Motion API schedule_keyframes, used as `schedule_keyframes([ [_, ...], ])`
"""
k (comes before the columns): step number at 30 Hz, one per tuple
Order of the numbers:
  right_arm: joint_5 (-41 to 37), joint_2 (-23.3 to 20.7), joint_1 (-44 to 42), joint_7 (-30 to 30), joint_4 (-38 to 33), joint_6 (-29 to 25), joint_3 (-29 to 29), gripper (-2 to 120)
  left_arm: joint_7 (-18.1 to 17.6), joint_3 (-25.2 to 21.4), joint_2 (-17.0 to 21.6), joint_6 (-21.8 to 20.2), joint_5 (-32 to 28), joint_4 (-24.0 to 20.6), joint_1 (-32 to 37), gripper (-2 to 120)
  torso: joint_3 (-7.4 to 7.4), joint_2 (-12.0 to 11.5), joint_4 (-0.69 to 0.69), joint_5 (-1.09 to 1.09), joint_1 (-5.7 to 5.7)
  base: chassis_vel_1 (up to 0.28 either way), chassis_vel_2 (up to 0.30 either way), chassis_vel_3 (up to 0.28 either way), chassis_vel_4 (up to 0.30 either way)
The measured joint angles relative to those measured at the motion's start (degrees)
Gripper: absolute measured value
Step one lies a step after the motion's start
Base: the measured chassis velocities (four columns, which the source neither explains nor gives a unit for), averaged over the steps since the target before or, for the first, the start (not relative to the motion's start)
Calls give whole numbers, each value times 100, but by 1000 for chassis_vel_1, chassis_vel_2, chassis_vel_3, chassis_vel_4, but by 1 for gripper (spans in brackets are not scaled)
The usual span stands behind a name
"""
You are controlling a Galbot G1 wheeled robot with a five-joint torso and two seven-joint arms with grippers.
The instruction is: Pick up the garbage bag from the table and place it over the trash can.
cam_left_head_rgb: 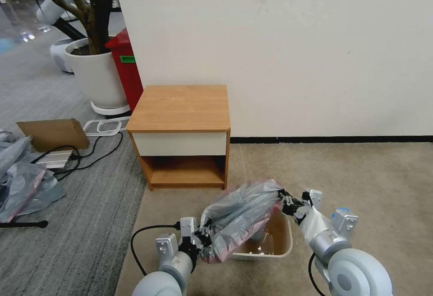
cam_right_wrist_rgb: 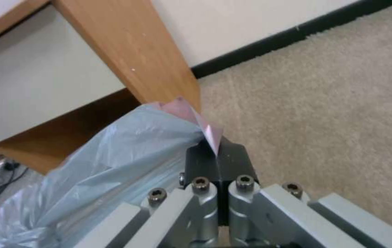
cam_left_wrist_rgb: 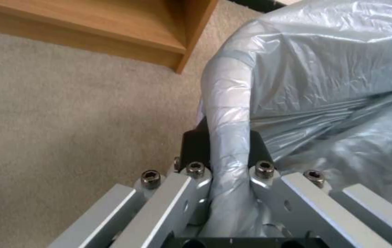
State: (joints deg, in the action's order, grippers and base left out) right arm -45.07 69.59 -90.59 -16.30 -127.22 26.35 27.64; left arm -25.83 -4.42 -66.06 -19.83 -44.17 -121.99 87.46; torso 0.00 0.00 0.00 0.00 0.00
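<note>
The garbage bag (cam_left_head_rgb: 241,217), crinkly grey plastic with a pink-red rim, hangs stretched between both grippers above the cream trash can (cam_left_head_rgb: 277,248) on the carpet. My left gripper (cam_left_head_rgb: 201,238) is shut on the bag's near-left part; in the left wrist view a twisted band of bag (cam_left_wrist_rgb: 230,137) runs between its fingers (cam_left_wrist_rgb: 195,144). My right gripper (cam_left_head_rgb: 287,205) is shut on the bag's right rim; a pink corner of the bag (cam_right_wrist_rgb: 205,129) sticks out of its closed pads (cam_right_wrist_rgb: 232,162). The table (cam_left_head_rgb: 180,106), a light-wood nightstand, stands behind the bin with a bare top.
A white wall (cam_left_head_rgb: 293,52) runs behind. To the left stand a white plant pot (cam_left_head_rgb: 97,77) and a red bin (cam_left_head_rgb: 125,68); cardboard (cam_left_head_rgb: 54,133), cables (cam_left_head_rgb: 85,156) and a grey-pink plastic heap (cam_left_head_rgb: 20,178) lie on the grey carpet. Beige carpet lies open to the right.
</note>
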Motion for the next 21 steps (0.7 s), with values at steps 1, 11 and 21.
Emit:
schedule_keyframes([
  [1, 0, 0, 0, 0, 0, 0, 0, 0, 0, 0, 0, 0, 0, 0, 0, 4, 0, 0, 0, 0, 0, 0, 0, 0, 0],
  [11, -358, -18, -88, -398, -78, 272, 160, 0, 3, -91, -23, 8, -191, 22, -30, 4, 0, 0, 0, 0, 0, 0, 0, 0, 0],
  [21, -983, -5, -440, -409, -241, 473, 451, 0, -9, -197, -26, 15, -552, 31, -160, 4, 0, 0, 0, 0, 0, 0, 0, 0, 0],
])
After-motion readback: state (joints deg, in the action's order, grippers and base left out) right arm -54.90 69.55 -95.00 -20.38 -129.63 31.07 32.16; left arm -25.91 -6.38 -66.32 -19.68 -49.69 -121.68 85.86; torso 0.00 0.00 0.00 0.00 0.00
